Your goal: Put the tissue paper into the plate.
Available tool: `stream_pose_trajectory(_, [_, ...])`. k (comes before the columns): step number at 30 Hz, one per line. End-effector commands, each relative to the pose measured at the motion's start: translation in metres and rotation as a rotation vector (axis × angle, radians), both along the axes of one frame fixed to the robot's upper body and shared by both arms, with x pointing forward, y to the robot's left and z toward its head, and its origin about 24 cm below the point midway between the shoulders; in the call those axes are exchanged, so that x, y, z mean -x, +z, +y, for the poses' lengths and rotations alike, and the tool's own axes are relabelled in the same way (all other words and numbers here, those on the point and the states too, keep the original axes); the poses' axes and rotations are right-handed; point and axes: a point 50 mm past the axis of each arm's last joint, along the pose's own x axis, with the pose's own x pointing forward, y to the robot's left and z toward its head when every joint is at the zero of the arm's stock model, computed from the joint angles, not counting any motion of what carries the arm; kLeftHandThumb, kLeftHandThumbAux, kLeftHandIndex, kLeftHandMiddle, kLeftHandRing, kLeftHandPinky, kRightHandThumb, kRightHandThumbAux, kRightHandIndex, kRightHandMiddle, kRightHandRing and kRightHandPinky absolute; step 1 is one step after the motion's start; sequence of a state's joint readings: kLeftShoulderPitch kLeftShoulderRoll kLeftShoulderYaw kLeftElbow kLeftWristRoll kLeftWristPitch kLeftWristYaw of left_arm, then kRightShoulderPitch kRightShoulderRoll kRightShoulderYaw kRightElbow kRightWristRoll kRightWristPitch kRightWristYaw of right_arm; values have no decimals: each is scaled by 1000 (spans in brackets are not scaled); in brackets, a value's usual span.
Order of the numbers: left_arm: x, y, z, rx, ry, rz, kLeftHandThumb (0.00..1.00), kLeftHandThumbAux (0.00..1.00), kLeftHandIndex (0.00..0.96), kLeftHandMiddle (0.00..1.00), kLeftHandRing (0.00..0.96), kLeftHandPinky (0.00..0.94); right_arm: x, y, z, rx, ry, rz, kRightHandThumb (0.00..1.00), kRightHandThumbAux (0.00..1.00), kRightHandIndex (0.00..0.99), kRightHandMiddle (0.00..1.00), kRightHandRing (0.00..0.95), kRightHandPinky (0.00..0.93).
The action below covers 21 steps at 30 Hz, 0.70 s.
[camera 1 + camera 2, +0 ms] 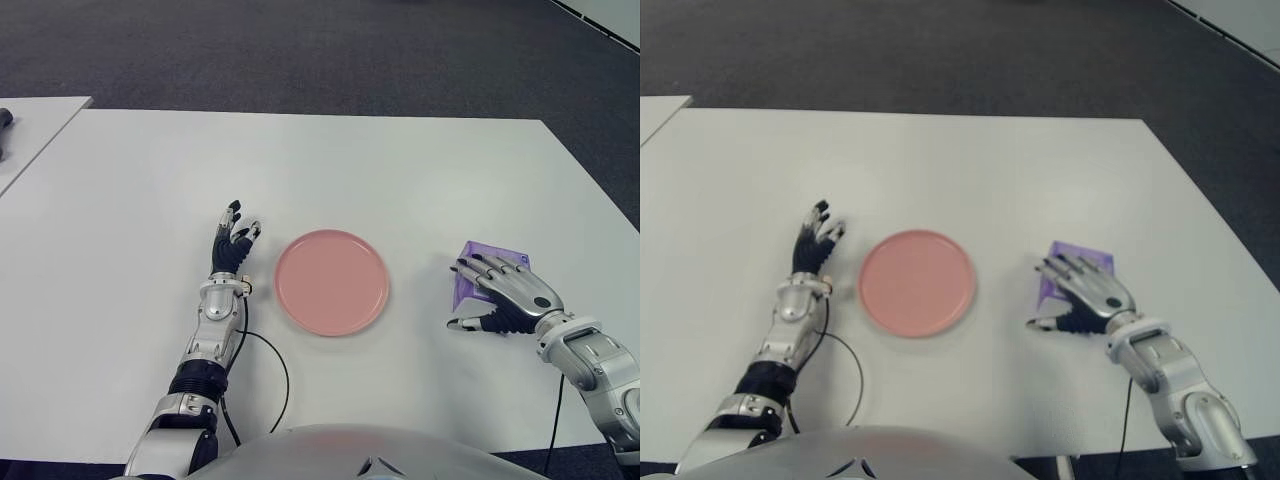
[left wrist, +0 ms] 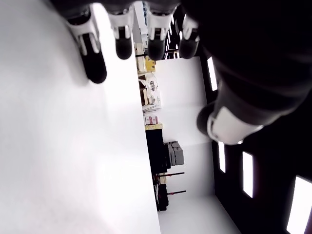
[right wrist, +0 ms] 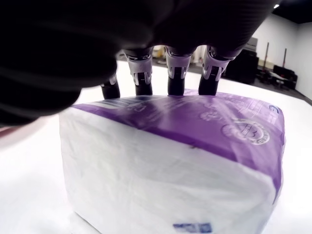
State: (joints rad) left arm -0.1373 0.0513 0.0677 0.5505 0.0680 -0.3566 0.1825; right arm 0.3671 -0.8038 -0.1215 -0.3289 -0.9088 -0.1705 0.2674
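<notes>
The left hand (image 1: pixel 233 245) shows at the left of the white table (image 1: pixel 150 180), just left of the plate, forearm stretched forward and fingers pointing away from the robot. Its fingers are loosely extended, a little apart, and hold nothing; the left wrist view shows the black fingertips (image 2: pixel 95 70) close over the bare tabletop.

The pink plate (image 1: pixel 331 281) sits at the middle of the table, round, smooth and shallow with a low raised rim, nothing in it.

To the right, well apart from the plate, lies the tissue paper pack (image 1: pixel 495 262): a soft rectangular block in glossy plastic wrap, purple on top and white on the sides, with small printed marks. It lies flat, its long axis running roughly away from the robot and angled slightly rightward.

The right hand (image 1: pixel 503 293) reaches in from the lower right, palm down over the pack. Its four fingers (image 3: pixel 176 78) are spread and draped over the purple top face, tips at the far edge, while the thumb sticks out on the plate side. The hand does not grip the pack.
</notes>
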Motion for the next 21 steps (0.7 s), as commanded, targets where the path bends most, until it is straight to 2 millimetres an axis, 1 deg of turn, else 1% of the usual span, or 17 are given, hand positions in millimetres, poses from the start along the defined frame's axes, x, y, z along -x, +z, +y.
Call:
stream_pose_trajectory(1, [3,-6,3,5,-3,35,0,665,0,0,0,0,-6,17,-12,-21,-34,-50,330,263,0,0,0,0])
stream_pose_trajectory(2, [3,-6,3,6,-4,35,0,665,0,0,0,0,-8,29,-15,-36,-35,-83,330,265,0,0,0,0])
stream_pose_trajectory(4, [3,-6,3,7,-5,35,0,664,0,0,0,0,-10,43,-18,-62,-33,-129,347,271,0,0,0,0])
stream_pose_trajectory(6, [3,-6,3,9,-4,36,0,662,0,0,0,0,-10,50,-18,-88,-32,-154,359,273,0,0,0,0])
stream_pose_trajectory(11, [2,-7,3,11,-1,36,0,658,0,0,0,0,-9,56,-17,-128,-38,-177,388,265,0,0,0,0])
stream_pose_trajectory(16, [2,-7,3,13,0,33,0,651,0,0,0,0,-9,61,-17,-126,-40,-215,431,201,0,0,0,0])
stream_pose_trajectory(21, [2,-6,3,11,2,32,0,653,0,0,0,0,-11,66,-20,-119,-29,-264,431,147,0,0,0,0])
